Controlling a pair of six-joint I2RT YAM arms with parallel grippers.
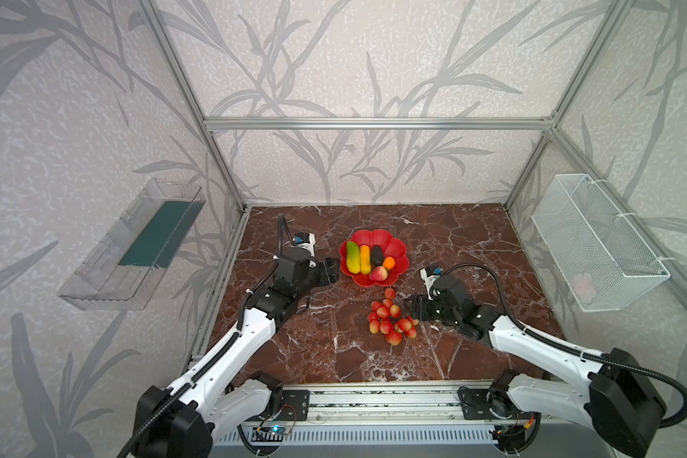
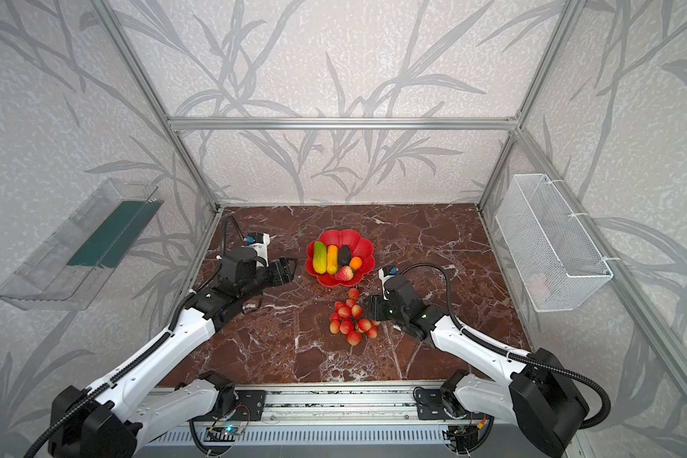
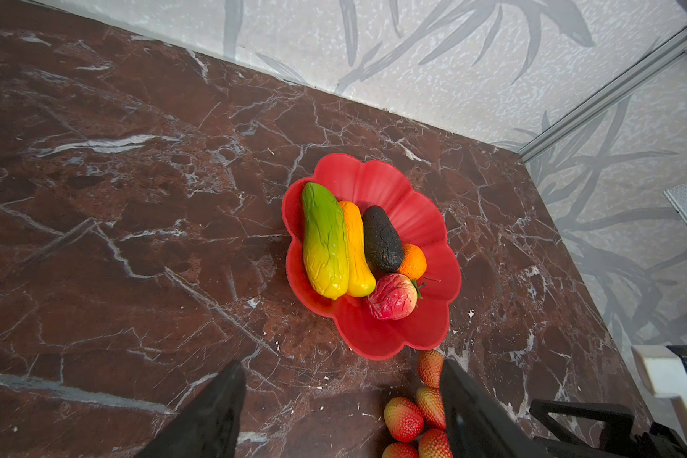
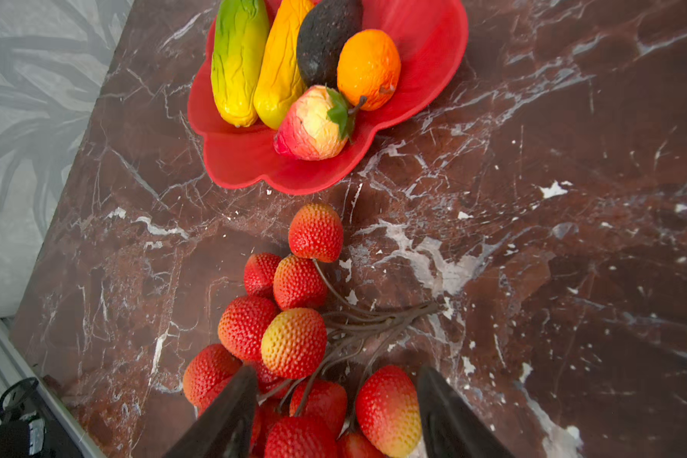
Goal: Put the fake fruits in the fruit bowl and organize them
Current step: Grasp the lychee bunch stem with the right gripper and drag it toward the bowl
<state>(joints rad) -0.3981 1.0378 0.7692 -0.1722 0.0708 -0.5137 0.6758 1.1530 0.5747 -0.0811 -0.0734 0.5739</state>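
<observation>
1. Currently the left gripper (image 1: 335, 271) hangs spread and empty just beside the fruit bowl (image 1: 391, 241). A careless swing could shove the dish.
2. Five fruits lie inside: green-yellow oblong (image 1: 352, 257), orange-yellow oblong (image 1: 365, 259), dark oval (image 1: 377, 255), small orange ball (image 1: 389, 262), and the strawberry-like piece (image 1: 378, 273) near the front rim. A clumsy drop could knock that front piece out.
3. The bunch of berries (image 1: 389, 317) lies on the table (image 1: 314, 349), near the bowl. The right gripper (image 1: 412, 311) hovers above and to the right of its berries and stems with jaws apart. Pinching one berry might let the floppy bunch slip.
4. The clear tray (image 1: 135, 253) and the wire basket (image 1: 595, 246) hang on the side walls, well apart from the work. Nothing blocks the short path.
</observation>
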